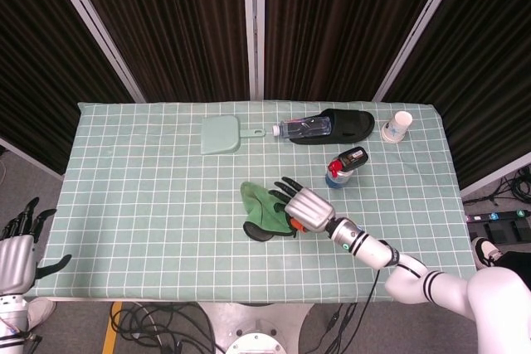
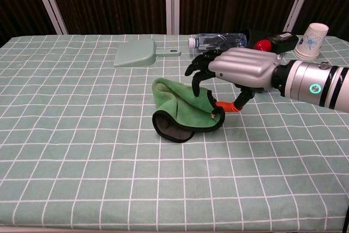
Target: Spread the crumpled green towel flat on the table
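The crumpled green towel (image 1: pixel 260 204) (image 2: pixel 182 105), dark-edged and folded over on itself, lies near the middle of the checked table. My right hand (image 1: pixel 304 208) (image 2: pixel 240 69) reaches in from the right and hovers over the towel's right side. Its fingers (image 2: pixel 198 73) are spread and curled down above the cloth, and its orange-tipped thumb points left at the towel's right edge. Nothing is visibly pinched. My left hand (image 1: pixel 18 253) hangs off the table's near left corner, fingers apart and empty; the chest view does not show it.
A pale green dustpan (image 1: pixel 221 134) (image 2: pixel 134 57) lies behind the towel. A clear bottle (image 1: pixel 305 128) (image 2: pixel 218 40) rests against a black slipper (image 1: pixel 353 126) at the back. A red-capped can (image 1: pixel 340 167) stands right of the hand, and a paper cup (image 1: pixel 398 126) (image 2: pixel 312 41) far right.
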Available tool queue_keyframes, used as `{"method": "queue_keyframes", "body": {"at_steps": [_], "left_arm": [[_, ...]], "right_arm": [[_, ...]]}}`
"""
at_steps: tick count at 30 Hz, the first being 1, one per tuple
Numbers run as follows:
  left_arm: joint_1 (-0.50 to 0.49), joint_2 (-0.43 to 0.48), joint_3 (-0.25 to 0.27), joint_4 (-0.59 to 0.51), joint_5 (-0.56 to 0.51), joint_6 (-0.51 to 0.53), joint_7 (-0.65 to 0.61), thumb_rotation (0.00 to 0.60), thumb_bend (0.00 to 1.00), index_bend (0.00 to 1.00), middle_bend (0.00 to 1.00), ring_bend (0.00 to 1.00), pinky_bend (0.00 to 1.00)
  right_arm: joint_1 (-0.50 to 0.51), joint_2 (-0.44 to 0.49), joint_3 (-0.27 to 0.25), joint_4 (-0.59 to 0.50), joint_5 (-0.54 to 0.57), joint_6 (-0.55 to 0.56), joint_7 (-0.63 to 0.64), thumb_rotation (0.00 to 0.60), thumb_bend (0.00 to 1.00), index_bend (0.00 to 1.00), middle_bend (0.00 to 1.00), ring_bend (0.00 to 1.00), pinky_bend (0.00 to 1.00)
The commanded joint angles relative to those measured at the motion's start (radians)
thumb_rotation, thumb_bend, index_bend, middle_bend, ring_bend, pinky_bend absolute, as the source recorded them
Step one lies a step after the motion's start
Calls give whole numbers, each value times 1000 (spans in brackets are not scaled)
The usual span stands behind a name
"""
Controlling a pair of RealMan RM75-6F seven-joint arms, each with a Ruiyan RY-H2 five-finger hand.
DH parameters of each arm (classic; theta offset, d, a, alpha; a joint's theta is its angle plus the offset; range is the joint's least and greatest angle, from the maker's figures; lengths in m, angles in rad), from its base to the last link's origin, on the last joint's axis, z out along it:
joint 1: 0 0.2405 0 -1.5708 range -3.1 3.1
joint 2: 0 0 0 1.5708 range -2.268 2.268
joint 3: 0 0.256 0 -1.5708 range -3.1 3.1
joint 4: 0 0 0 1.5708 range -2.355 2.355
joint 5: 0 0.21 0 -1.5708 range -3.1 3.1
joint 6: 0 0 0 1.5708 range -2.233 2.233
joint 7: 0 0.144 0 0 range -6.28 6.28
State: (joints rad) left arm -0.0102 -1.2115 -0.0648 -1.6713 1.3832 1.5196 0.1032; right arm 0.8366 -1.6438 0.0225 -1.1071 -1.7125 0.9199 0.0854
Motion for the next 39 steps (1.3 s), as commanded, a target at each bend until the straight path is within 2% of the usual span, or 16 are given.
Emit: {"method": "queue_keyframes", "body": {"at_steps": [1, 4, 9, 11, 13, 17, 25, 33, 39], "left_arm": [[-1, -1, 0, 1, -1, -3, -1, 600, 129, 256, 135, 143, 178], [-2, -3, -2, 3, -3, -4, 0, 600, 129, 256, 135, 143, 178], [-3, -4, -4, 3, -1, -3, -6, 600, 129, 256, 135, 143, 178], [-9, -3, -8, 5, 2, -8, -17, 600, 130, 256, 135, 143, 178], [-21, 0, -12, 6, 6, -26, -42, 600, 129, 256, 135, 143, 178], [-65, 14, -26, 5, 27, -83, -117, 600, 129, 263, 135, 143, 178], [-213, 1, -87, 8, 51, -255, -357, 600, 129, 299, 142, 161, 191], [-372, -65, -160, 52, -7, -442, -534, 600, 124, 342, 165, 173, 197], [-460, -107, -188, 75, -62, -551, -581, 600, 107, 344, 165, 173, 200]], "right_arm": [[-3, -21, -4, 17, 5, 16, -2, 600, 297, 341, 115, 0, 0], [2, -58, 3, 39, 11, 28, 1, 600, 297, 414, 130, 0, 0], [17, -126, 22, 80, 21, 51, -14, 600, 332, 775, 224, 8, 0], [22, -138, 35, 82, 29, 59, -13, 600, 354, 860, 265, 28, 0], [27, -144, 55, 74, 45, 67, -11, 600, 367, 904, 291, 43, 0], [41, -140, 113, 36, 96, 72, -23, 600, 369, 908, 295, 46, 0], [87, -140, 290, -61, 256, 75, -169, 600, 370, 907, 294, 50, 0], [138, -186, 446, -133, 454, 114, -375, 600, 371, 907, 294, 49, 0], [184, -207, 521, -173, 548, 175, -516, 600, 370, 900, 294, 49, 0]]}}
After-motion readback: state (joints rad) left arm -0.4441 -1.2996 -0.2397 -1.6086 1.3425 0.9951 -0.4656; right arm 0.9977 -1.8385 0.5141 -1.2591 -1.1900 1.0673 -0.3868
